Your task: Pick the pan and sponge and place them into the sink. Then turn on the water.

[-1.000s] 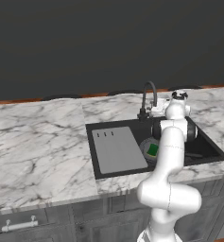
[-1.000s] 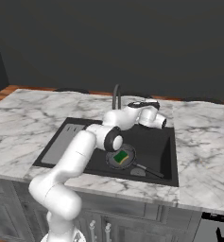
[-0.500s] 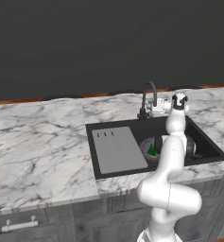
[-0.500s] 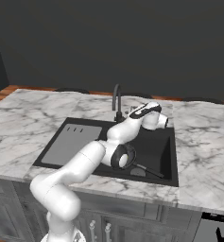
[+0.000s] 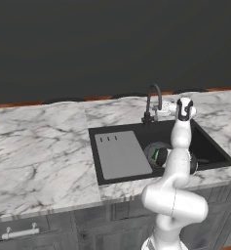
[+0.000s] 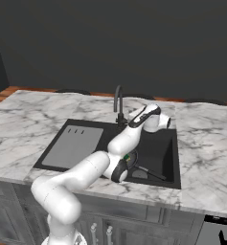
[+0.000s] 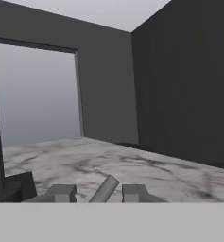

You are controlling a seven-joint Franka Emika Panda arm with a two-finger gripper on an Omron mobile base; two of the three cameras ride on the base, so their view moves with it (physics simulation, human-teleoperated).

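Looks like pan [image 5: 155,150] & sponge [image 5: 156,155] are already in the sink [image 5: 212,151] basin, so the hand [image 7: 99,193] is up at the tap [image 5: 153,102] by the bench's back edge, fingers narrowed around its lever [image 7: 104,189], prob to start the water.

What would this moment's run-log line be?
pan: in sink | sponge: in pan | gripper: at tap lever, lever between fingertips

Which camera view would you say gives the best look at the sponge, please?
The left base view: the sponge shows green in the pan, beside the arm. In the right base view, the arm leaves just a green sliver. The hand view faces the counter instead.
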